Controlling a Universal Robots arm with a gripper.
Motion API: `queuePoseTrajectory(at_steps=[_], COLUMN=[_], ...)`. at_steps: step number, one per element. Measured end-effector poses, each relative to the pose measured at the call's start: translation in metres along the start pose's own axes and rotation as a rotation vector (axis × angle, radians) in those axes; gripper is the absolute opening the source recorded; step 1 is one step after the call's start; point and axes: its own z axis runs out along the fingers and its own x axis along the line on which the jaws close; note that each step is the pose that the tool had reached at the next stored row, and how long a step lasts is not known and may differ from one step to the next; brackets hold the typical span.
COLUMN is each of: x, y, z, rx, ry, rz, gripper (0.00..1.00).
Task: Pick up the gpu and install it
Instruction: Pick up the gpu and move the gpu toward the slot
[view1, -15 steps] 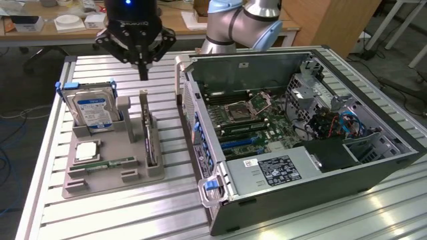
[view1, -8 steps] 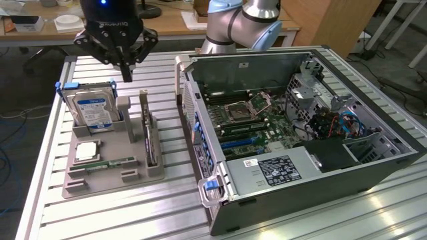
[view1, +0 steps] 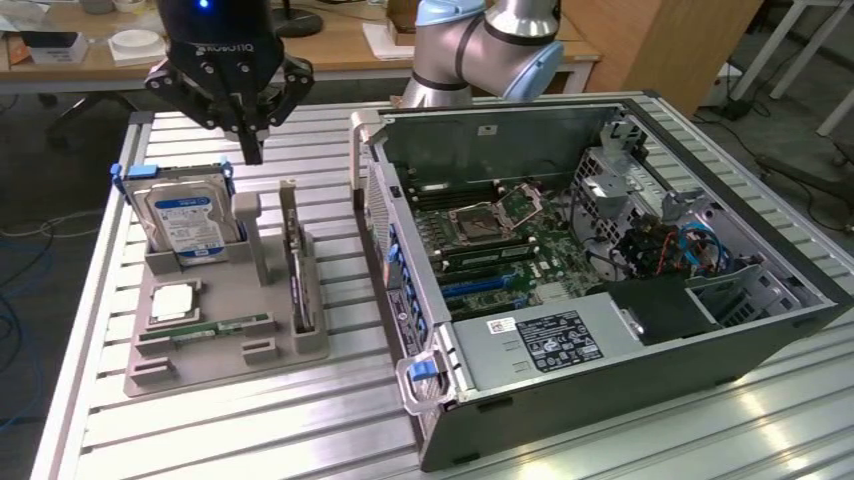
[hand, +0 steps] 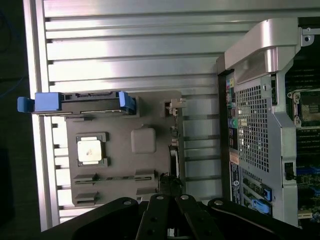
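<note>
The gpu (view1: 302, 272) stands on edge in a slot at the right side of a grey holder tray (view1: 220, 362), its thin green card edge facing up. In the wrist view the gpu (hand: 173, 145) appears edge-on along the tray's side nearest the case. My gripper (view1: 252, 152) hangs shut and empty above the tray's far end, between the hard drive and the gpu, well above both. Its dark fingers (hand: 156, 216) meet over the tray edge (hand: 125, 192) in the wrist view.
A hard drive (view1: 187, 222) with blue rails stands upright in the tray, with a CPU (view1: 175, 301) lying flat and a RAM stick (view1: 214, 328) standing on edge in front. The open computer case (view1: 587, 340) lies at the exterior view's right, motherboard (view1: 494, 235) exposed. A slatted metal table (view1: 267, 440) lies underneath.
</note>
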Motion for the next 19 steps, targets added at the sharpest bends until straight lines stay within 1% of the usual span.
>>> queuePoseTrajectory(at_steps=[2, 3, 4, 7, 8, 9, 10, 11, 12, 13, 14, 16, 17, 19], x=[0.0, 0.0, 0.0, 0.0, 0.0, 0.001, 0.002, 0.002, 0.002, 0.002, 0.002, 0.002, 0.002, 0.002], y=[0.0, 0.0, 0.0, 0.0, 0.0, -0.0001, -0.0006, -0.0007, -0.0007, -0.0007, -0.0008, -0.0009, -0.0028, -0.012], z=[0.0, 0.0, 0.0, 0.0, 0.0, 0.0, 0.0, 0.0005, 0.0008, 0.0013, 0.0024, 0.005, 0.0067, 0.0101], rx=[0.0, 0.0, 0.0, 0.0, 0.0, -0.0001, -0.0001, -0.0005, -0.0008, -0.0006, -0.0006, -0.0014, -0.0015, -0.0015], ry=[0.0, 0.0, 0.0, 0.0, 0.0, -0.0005, -0.0016, -0.0016, -0.0005, 0.0014, 0.0047, 0.0079, 0.0085, 0.0086], rz=[0.0, 0.0, 0.0, 0.0, 0.0, 0.0, 0.0, -0.01, -0.028, -0.044, -0.057, -0.091, -0.098, -0.098], gripper=[0.11, 0.16, 0.16, 0.35, 0.35, 0.41, 0.41, 0.47, 0.47, 0.53, 0.53, 0.53, 0.53, 0.53])
